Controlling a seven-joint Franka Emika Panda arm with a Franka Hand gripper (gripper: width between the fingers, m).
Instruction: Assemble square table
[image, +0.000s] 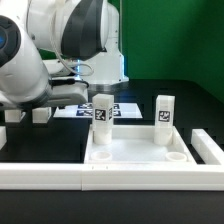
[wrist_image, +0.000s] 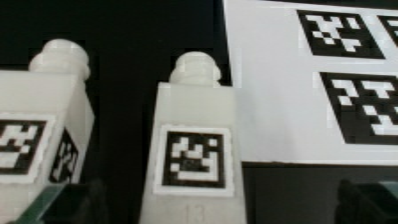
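Slab (image: 135, 155), white plastic, large, square and raised at the rim, is laid flat on the black desk (image: 198, 106), bordered by a long white L-shaped rail (image: 60, 177). A stubby white tagged leg (image: 101, 115) is stood upright at its far corner on the exterior view's left, and a second leg (image: 164, 112) at the other. The tool (wrist_image: 222, 203) is held wide apart around a third leg, nothing clamped. The marker board (wrist_image: 320, 70) is seen behind.

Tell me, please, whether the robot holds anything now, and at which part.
Nothing is held. The fingers stand open on either side of a white leg lying on the desk, not touching it.
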